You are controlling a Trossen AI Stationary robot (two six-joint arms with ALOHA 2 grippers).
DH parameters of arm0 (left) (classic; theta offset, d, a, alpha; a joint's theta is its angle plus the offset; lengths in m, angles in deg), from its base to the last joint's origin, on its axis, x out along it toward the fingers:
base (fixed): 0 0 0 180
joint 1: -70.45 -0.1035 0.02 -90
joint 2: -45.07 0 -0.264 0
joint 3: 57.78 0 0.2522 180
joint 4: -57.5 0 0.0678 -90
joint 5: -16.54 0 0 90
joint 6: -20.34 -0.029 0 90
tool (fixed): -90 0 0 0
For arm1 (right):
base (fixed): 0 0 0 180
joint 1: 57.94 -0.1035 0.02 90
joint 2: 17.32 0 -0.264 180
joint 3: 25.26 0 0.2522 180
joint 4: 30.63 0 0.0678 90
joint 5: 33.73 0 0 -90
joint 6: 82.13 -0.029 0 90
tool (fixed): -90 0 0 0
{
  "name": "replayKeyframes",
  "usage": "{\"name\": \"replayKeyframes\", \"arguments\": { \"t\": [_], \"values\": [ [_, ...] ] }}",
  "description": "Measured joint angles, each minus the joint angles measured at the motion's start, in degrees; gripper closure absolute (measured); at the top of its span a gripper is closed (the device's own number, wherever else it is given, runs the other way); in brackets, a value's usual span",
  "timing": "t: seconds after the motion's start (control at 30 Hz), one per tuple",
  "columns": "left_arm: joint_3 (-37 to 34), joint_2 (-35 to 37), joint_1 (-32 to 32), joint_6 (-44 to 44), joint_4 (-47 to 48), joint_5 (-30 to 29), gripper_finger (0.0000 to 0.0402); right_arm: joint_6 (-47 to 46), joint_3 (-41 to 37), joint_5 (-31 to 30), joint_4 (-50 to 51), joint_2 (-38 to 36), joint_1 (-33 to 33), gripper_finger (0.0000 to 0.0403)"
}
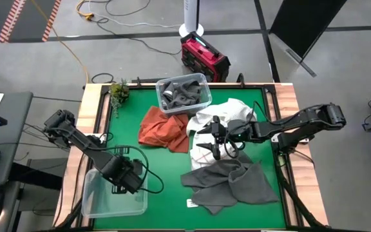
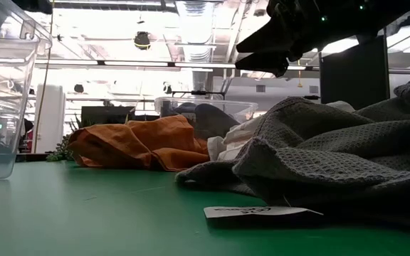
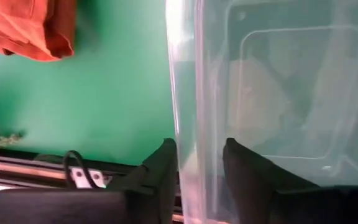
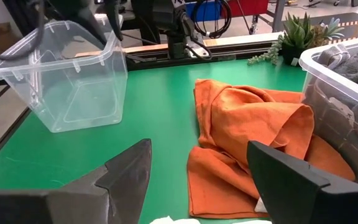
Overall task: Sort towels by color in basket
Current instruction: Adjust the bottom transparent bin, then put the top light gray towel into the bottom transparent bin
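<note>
My left gripper [image 3: 199, 174] points down over the empty clear bin [image 1: 111, 193] at the near left. It is open and astride the bin's wall [image 3: 185, 112], one finger inside and one outside. My right gripper [image 1: 210, 138] hangs open above the table's middle, over the white towel [image 1: 227, 113] and the dark grey towel [image 1: 227, 180], with nothing between its fingers [image 4: 129, 174]. The rust orange towel [image 1: 166, 129] lies crumpled on the green mat. A second clear bin [image 1: 184, 93] at the far middle holds grey towels. My left gripper comes at the empty bin's wall [image 3: 185, 149] from above, at the rim. The outer finger [image 3: 165, 171] stands close against the wall and the inner finger [image 3: 241, 171] stands off it. Whether either finger touches the wall, I cannot tell.
A small potted plant [image 1: 118, 90] stands at the far left corner. A white label [image 2: 262, 212] lies on the mat near the grey towel. Bare green mat [image 1: 163, 167] lies between the empty bin and the towels. Wooden rails [image 1: 95, 116] border the table.
</note>
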State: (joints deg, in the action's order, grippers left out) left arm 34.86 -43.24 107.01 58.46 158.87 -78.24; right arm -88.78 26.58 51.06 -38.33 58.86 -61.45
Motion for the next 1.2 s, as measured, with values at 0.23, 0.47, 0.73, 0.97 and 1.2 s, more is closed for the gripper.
{"name": "replayKeyframes", "arguments": {
  "t": [0.23,0.47,0.73,0.97,1.2],
  "values": [
    [9.48,0.02,-0.43,0.56,1.93,-0.55,0.0212,0.02,0.0,0.02,0.27,0.0,0.0,0.0111],
    [20.41,0.11,-3.14,-2.15,2.21,-17.24,0.0204,0.48,0.0,0.09,7.68,-4.65,0.22,0.0111],
    [19.3,0.15,-8.98,-13.44,-5.09,-49.39,0.0206,0.48,0.02,-2.58,18.75,-9.55,0.77,0.0111],
    [7.53,0.09,-24.8,-40.31,-37.64,-37.31,0.0206,0.94,0.02,-3.87,17.78,-7.56,2.19,0.0111],
    [-2.68,0.09,-34.92,-48.84,-54.02,-14.91,0.0206,-0.24,0.04,-4.15,17.9,-8.39,2.34,0.0111]
  ]
}}
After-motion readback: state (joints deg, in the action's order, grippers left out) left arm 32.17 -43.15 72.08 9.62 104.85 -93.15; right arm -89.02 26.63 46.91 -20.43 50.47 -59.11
